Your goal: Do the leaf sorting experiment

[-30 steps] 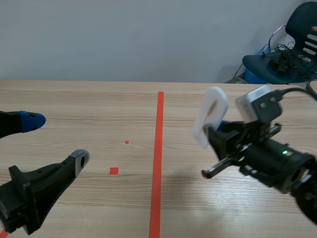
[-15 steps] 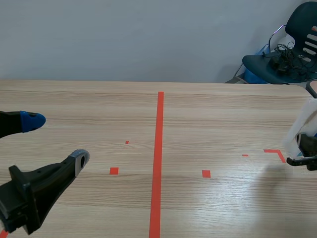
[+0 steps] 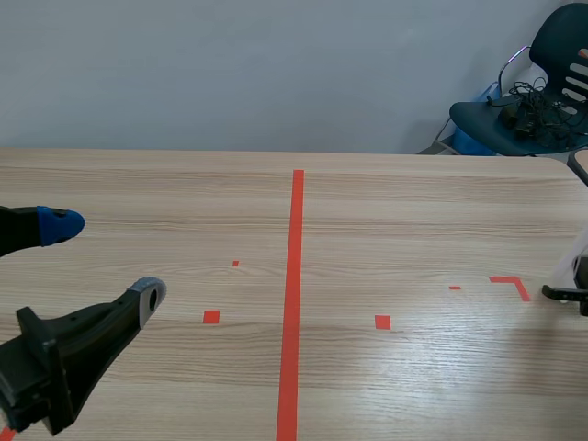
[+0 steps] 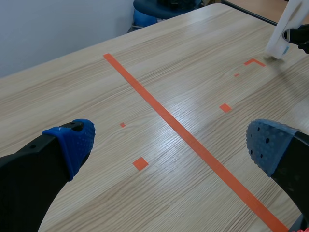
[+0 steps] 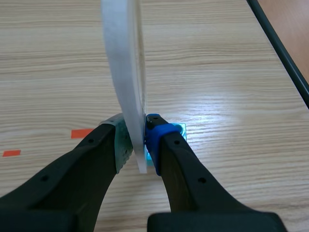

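Note:
A thin white flat piece (image 5: 123, 72) stands upright and edge-on between the fingers of my right gripper (image 5: 137, 140), which is shut on its lower end just above the table. In the scene view only a sliver of the right gripper (image 3: 571, 292) shows at the far right edge, with the white piece (image 3: 571, 262) a pale blur above it. The left wrist view shows the white piece (image 4: 286, 29) far ahead, past the orange corner mark. My left gripper (image 3: 103, 260) hangs open over the near left of the table, with nothing between its fingers (image 4: 72, 140). No leaves are in view.
A long orange tape line (image 3: 294, 276) runs down the middle of the wooden table (image 3: 395, 211). The table's right edge (image 5: 280, 43) lies close beside the right gripper. A dark chair (image 3: 537, 101) with cables stands beyond the far right corner.
The right arm has swung from right of the middle to the table's far right edge, carrying the white piece along. The left arm has not moved.

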### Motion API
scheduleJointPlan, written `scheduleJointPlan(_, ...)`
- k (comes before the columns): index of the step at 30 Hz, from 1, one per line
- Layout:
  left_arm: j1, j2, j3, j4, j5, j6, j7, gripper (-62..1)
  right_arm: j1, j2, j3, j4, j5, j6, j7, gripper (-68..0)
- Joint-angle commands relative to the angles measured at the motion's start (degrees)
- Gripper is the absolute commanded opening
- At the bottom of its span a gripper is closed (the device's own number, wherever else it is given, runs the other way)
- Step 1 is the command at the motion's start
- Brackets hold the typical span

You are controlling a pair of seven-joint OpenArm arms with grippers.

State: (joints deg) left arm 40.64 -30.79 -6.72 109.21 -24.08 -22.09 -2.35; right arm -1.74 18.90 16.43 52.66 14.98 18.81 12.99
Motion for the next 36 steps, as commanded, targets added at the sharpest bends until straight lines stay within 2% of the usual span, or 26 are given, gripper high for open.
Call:
scheduleJointPlan(1,0.13,0.28,-0.26,0.24,-0.35,-0.09,-0.72,1.4,-0.20,1.29,0.24,1.49,0.44,-0.09,0.52,-61.4)
scheduleJointPlan(4,0.13,0.28,-0.26,0.24,-0.35,-0.09,-0.74,1.4,-0.59,1.51,0.24,1.49,0.46,-0.20,0.46,-57.4)
scheduleJointPlan(9,0.13,0.28,-0.26,0.24,-0.35,-0.09,-0.74,1.4,-1.44,2.58,0.24,1.49,0.48,-0.15,1.86,-55.3)
scheduleJointPlan(11,0.13,0.28,-0.26,0.24,-0.35,-0.09,-0.74,1.4,-1.46,3.13,0.48,1.51,0.48,0.13,2.19,-46.0)
scheduleJointPlan(13,0.13,0.28,-0.26,0.24,-0.35,-0.09,-0.74,1.4,-1.46,3.82,0.98,1.90,0.76,1.60,2.45,-34.9)
scheduleJointPlan(17,0.13,0.28,-0.26,0.24,-0.35,-0.09,-0.74,1.4,-2.19,4.85,3.76,5.55,4.33,6.84,0.07,-26.2)
scheduleJointPlan(20,0.13,0.28,-0.26,0.24,-0.35,-0.09,-0.72,1.4,-4.66,4.94,6.64,11.96,7.87,8.15,-3.54,-21.8)
scheduleJointPlan(22,0.13,0.28,-0.26,0.24,-0.35,-0.09,-0.72,1.4,-7.28,4.94,8.41,17.29,10.10,8.70,-5.51,-21.4)
scheduleJointPlan(29,0.13,0.28,-0.26,0.24,-0.35,-0.09,-0.72,1.4,-17.97,4.94,12.72,39.67,16.85,9.66,-13.25,-17.7)
scheduleJointPlan(31,0.13,0.28,-0.26,0.24,-0.35,-0.09,-0.72,1.4,-20.79,4.92,12.83,45.90,17.31,9.77,-14.82,-12.7)
scheduleJointPlan(34,0.13,0.28,-0.26,0.24,-0.35,-0.09,-0.72,1.4,-24.11,4.92,12.83,53.79,19.63,10.38,-15.93,-0.1)
scheduleJointPlan(36,0.13,0.28,-0.26,0.24,-0.35,-0.09,-0.72,1.4,-25.94,4.92,12.83,57.70,20.68,10.69,-16.13,0.4)
